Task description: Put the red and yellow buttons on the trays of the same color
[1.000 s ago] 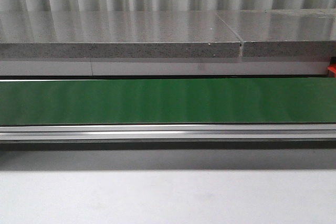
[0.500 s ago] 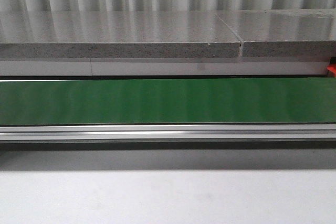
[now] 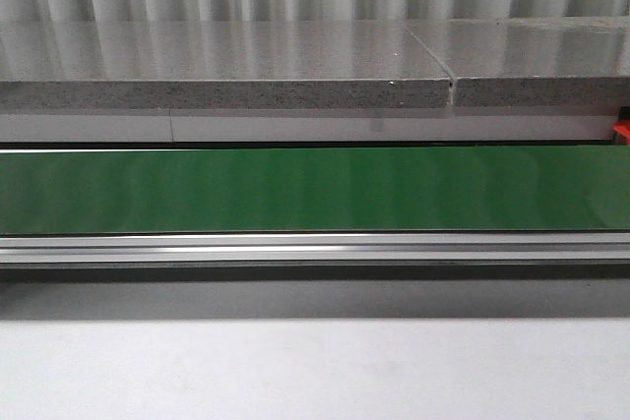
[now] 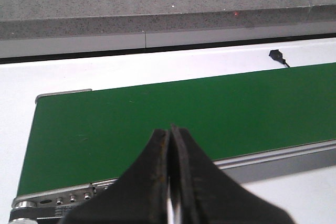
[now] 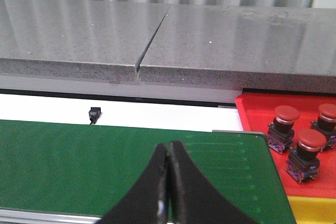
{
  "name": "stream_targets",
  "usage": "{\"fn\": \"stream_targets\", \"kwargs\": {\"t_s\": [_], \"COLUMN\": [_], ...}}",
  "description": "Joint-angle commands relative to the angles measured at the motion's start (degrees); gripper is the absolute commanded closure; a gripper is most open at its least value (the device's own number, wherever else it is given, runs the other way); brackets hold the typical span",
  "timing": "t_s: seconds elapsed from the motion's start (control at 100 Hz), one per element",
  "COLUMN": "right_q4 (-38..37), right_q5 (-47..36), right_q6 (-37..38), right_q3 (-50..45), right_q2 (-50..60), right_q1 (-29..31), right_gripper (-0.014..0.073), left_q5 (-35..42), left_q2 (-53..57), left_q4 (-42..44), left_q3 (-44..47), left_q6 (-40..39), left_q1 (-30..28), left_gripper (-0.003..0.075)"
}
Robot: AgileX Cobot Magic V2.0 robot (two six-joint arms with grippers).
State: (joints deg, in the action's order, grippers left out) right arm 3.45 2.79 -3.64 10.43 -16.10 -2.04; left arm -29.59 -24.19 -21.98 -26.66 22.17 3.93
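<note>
- Green belt (image 3: 315,189) bare in all views — no button to pick yet; best to hold both arms over it and wait.
- Left gripper (image 4: 170,145) and right gripper (image 5: 168,161): jaws pressed together, holding nothing.
- Red tray (image 5: 262,114) off the belt's end holds three red buttons (image 5: 286,124).
- Yellow tray (image 5: 312,208) — only an edge visible, contents unclear.

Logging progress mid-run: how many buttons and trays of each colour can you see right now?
Red buttons, all on the red tray: 3
Yellow buttons: 0 visible
Red tray: 1
Yellow tray, only a corner showing: 1
Total: 5
</note>
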Motion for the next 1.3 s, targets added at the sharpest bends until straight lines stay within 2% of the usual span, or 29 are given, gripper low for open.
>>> {"fn": "stream_targets", "kwargs": {"t_s": [0.0,0.31,0.38,1.29], "right_q4": [-0.79,-0.79,-0.79,-0.79], "right_q5": [-7.57,-7.94,-4.73,-3.47], "right_q6": [0.41,0.41,0.41,0.41], "right_q3": [-1.81,-11.26,-11.12,-11.12], "right_q2": [2.1,14.36,17.56,17.13], "right_q1": [-0.02,-0.02,-0.02,-0.02], "right_gripper": [0.0661,0.0661,0.0661,0.0661], "left_q5": [3.78,3.78,3.78,3.78], "left_q2": [-0.26,-0.26,-0.26,-0.37], "left_q4": [-1.31,-1.31,-1.31,-1.31], "left_q3": [-1.6,-1.6,-1.6,-1.6], "left_q6": [-0.1,-0.1,-0.1,-0.1], "left_q1": [0.49,0.49,0.49,0.49], "left_gripper": [0.0741,0.0741,0.0741,0.0741]}}
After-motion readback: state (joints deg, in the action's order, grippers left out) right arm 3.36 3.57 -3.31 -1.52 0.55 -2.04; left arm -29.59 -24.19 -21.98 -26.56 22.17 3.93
